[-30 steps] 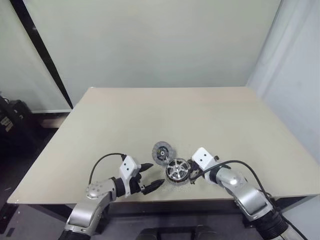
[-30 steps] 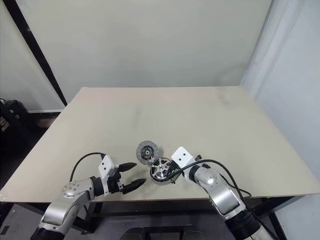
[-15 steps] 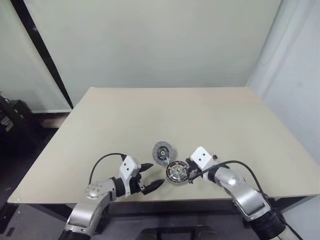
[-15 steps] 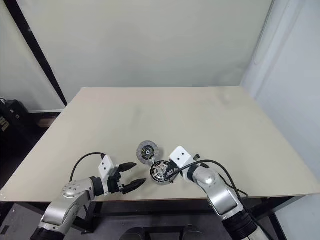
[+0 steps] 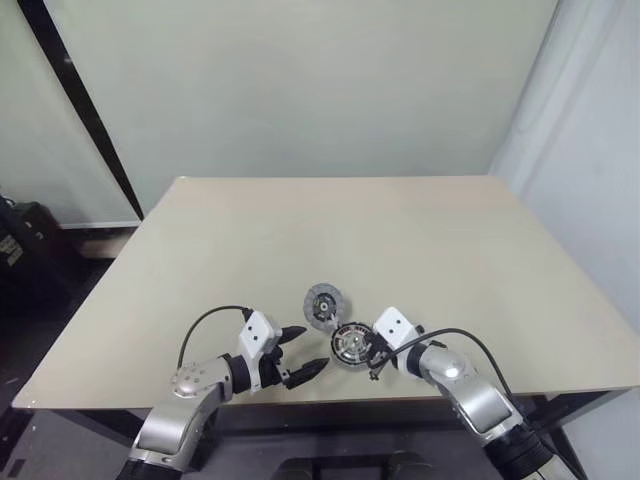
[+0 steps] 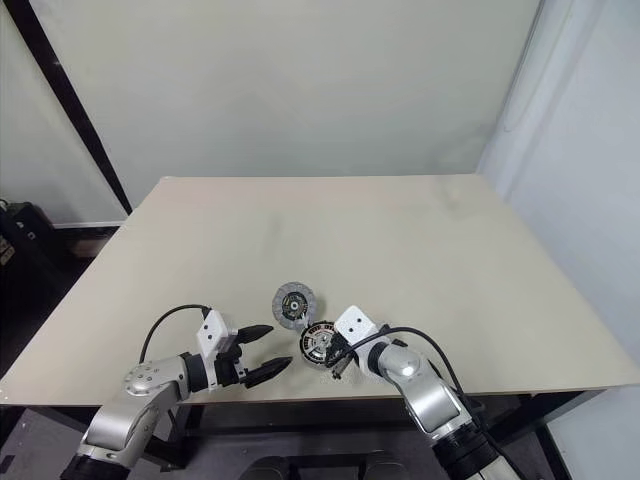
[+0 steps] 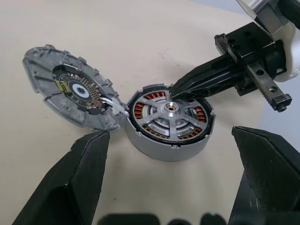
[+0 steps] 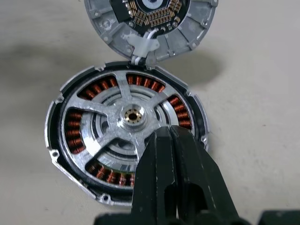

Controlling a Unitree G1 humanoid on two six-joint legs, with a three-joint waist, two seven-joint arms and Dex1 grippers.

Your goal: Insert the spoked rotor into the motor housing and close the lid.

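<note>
The motor housing [image 8: 55,140], a round metal part with copper coils, lies on the table near its front edge. The spoked rotor [image 8: 132,115] sits flat inside it, its spokes over the coils. My right gripper [image 8: 164,135] is shut, and its tips rest on the rotor beside the hub; it comes in from the right [image 5: 368,352]. The lid [image 7: 70,91], a grey ribbed disc, lies open just behind the housing and joins it by white wires. My left gripper [image 5: 315,348] stands open to the left of the housing, holding nothing.
The beige table [image 5: 330,230] stretches bare behind the parts. Its front edge runs close under both grippers. A black cable [image 5: 205,320] loops over my left arm.
The rotor, raised and tilted a second ago, now lies flat in the housing. My right gripper has sunk with it and shifted slightly left. The left gripper has kept still.
</note>
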